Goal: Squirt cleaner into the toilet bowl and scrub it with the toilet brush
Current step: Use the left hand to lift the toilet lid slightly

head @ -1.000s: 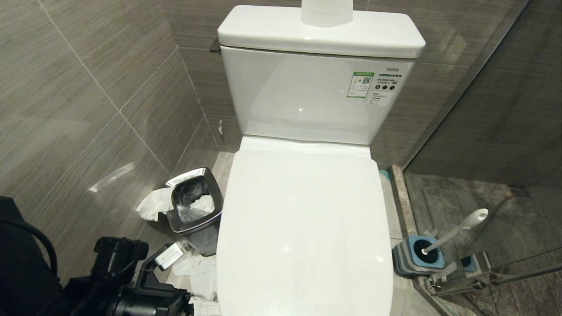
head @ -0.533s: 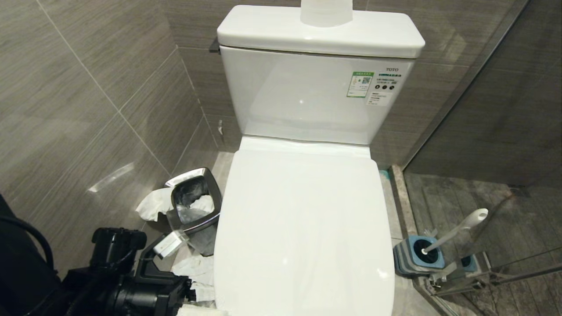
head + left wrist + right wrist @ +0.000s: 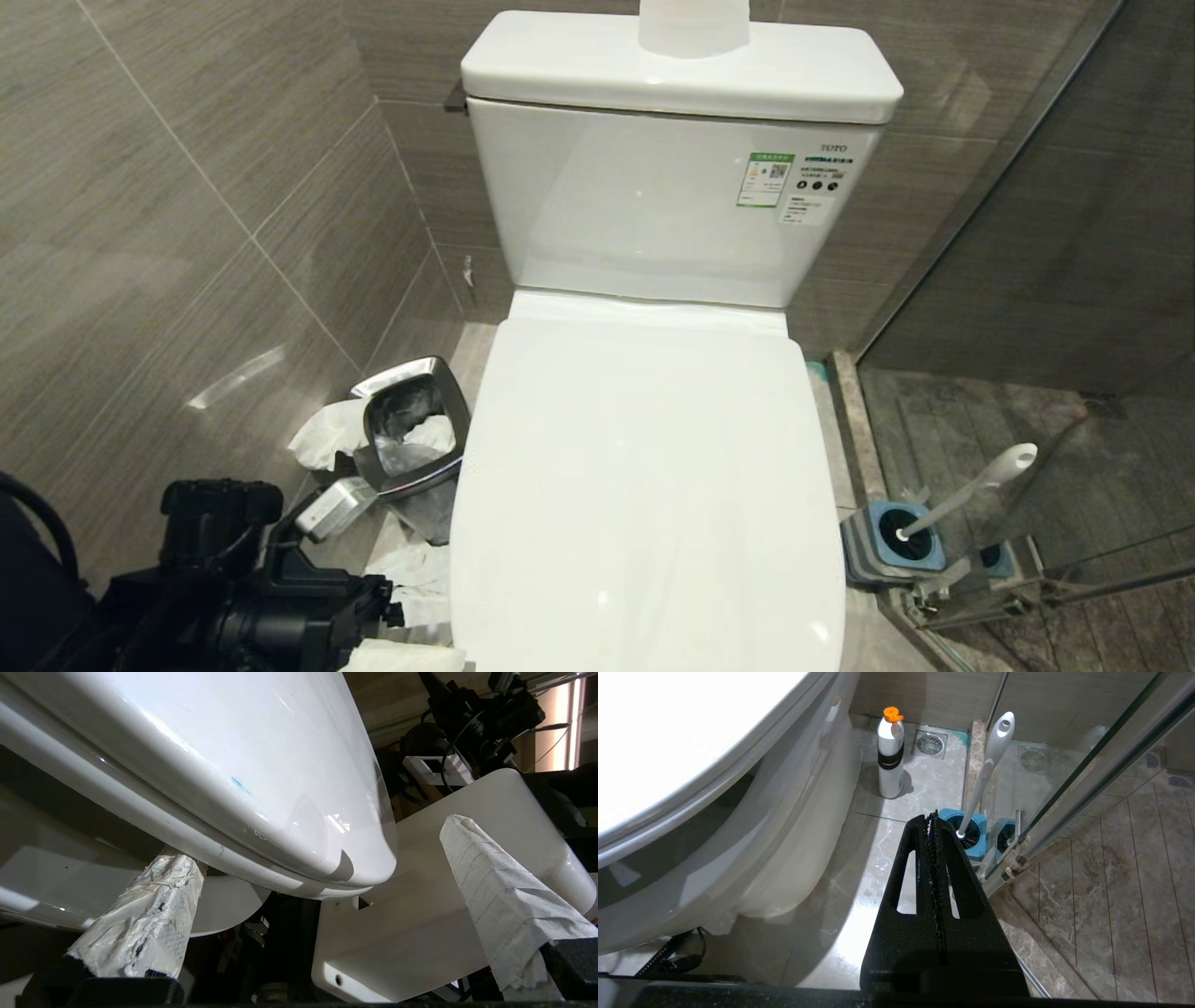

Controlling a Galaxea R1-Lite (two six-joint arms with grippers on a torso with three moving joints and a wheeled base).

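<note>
The toilet bowl has its white lid and seat raised only a little, so the basin is hidden. My left gripper is open at the lid's front left corner. One paper-wrapped finger reaches up under the seat rim and the other finger stands off the lid's tip. A small turquoise smear of cleaner marks the lid. The toilet brush leans in its blue holder on the floor to the toilet's right. My right gripper is shut on nothing, low beside the toilet and pointing toward the toilet brush.
A steel bin with crumpled paper around it stands left of the toilet, close to my left arm. A white bottle with an orange cap stands on the floor by a drain. A glass shower partition closes the right side.
My left arm has shifted left and slightly up in the head view, and a white wrapped finger now shows at the lid's front corner. The lid's front end looks slightly larger.
</note>
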